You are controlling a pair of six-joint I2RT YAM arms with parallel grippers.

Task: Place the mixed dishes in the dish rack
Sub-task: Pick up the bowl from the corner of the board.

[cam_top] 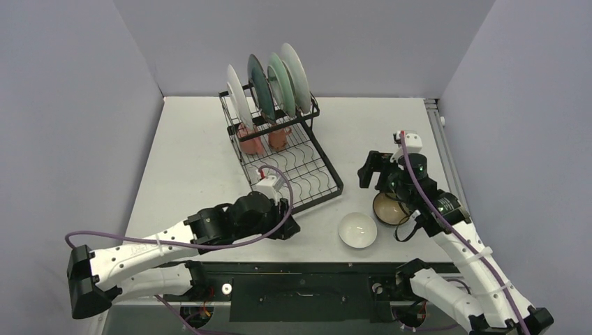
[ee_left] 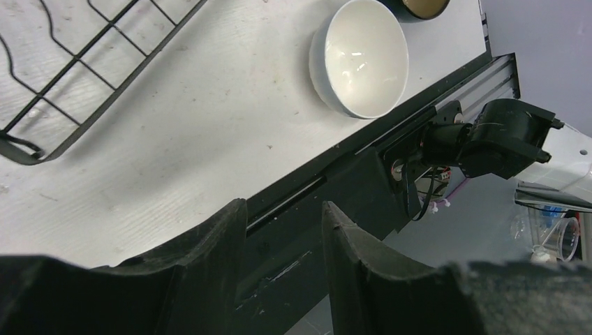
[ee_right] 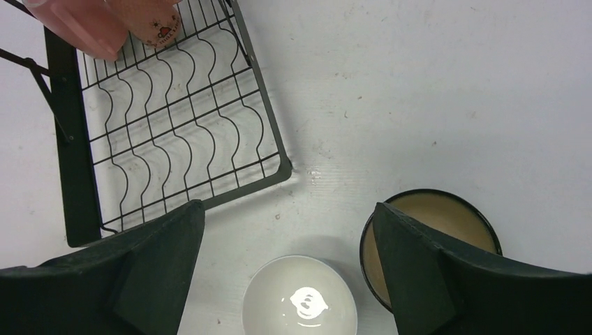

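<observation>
The black wire dish rack [cam_top: 307,174] stands at the table's middle back. Several plates [cam_top: 269,84] stand upright in its slots, and two pink mugs [cam_top: 264,139] lie on its lower tray. The white bowl [cam_top: 357,230] sits on the table near the front edge, with the dark brown-gold bowl [cam_top: 387,208] just right of it, partly under my right arm. My right gripper [cam_top: 368,174] hangs wide open and empty above both bowls [ee_right: 300,296] [ee_right: 447,223]. My left gripper [cam_top: 287,227] is open and empty by the rack's near corner, left of the white bowl [ee_left: 359,59].
The rack's flat tray [ee_right: 174,139] has bare wire in front of the mugs [ee_right: 105,28]. The table's black front rail [ee_left: 335,174] runs right under my left gripper [ee_left: 283,209]. Grey walls close in the table at the back and on both sides.
</observation>
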